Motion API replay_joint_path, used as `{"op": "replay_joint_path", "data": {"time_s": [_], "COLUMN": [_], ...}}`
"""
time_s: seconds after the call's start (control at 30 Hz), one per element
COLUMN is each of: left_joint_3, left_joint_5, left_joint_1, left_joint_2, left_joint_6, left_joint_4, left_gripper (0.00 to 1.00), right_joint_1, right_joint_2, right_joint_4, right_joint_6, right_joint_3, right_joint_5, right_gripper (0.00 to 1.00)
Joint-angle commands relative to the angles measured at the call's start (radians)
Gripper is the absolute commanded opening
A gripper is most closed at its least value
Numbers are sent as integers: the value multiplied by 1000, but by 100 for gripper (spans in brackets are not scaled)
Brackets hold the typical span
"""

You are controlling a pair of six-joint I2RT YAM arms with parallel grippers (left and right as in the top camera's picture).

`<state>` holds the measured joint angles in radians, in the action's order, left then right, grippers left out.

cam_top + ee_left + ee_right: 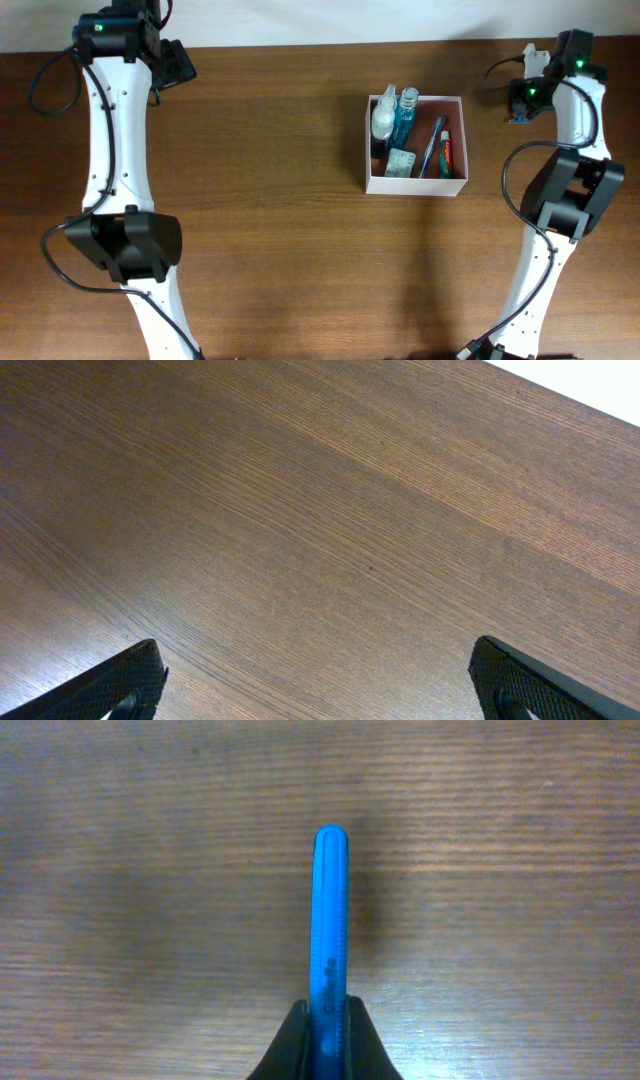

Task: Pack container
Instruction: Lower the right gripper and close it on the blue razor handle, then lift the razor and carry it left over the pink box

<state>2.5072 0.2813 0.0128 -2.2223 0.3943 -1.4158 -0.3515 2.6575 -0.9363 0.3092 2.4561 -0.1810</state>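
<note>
1. blue flat object point(331, 920): lower end hidden inside right gripper point(327, 1012); lettering blurred, possibly a brand name.
2. left gripper point(315, 652): fingertips only, the rest cut off at the bottom edge.
3. container point(414, 188): contents' labels too small to read.

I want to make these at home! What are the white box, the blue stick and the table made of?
The container looks like thin matte card, by its slim white walls; maybe plastic. The blue stick in the right fingers looks like smooth plastic: even colour, moulded ridges, raised letters. The table shows brown wood grain, real or laminate.
</note>
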Motion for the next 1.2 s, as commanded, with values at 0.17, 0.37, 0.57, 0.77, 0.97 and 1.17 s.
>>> {"op": "replay_joint_path", "data": {"time_s": [0.17,0.37,0.57,0.77,0.97,1.17], "left_joint_3": [-3,-3,-3,-3,-3,-3], "left_joint_5": [11,11,11,11,11,11], "left_joint_1": [2,2,2,2,2,2], "left_joint_2": [-6,-6,-6,-6,-6,-6], "left_joint_6": [13,13,13,13,13,13], "left_joint_4": [2,2,2,2,2,2], "left_gripper": [99,99,99,99,99,99], "right_joint_1": [5,14,32,51,103,201], "right_joint_2": [-37,-43,-52,-109,-205,-367], "right_joint_4": [-307,-580,-763,-763,-763,-763], "right_joint_6": [-228,-277,-314,-348,-348,-348], "right_joint_3": [327,498,592,592,573,399], "right_joint_5": [-151,-238,-256,-333,-335,-177], "right_gripper": [4,4,4,4,4,4]}}
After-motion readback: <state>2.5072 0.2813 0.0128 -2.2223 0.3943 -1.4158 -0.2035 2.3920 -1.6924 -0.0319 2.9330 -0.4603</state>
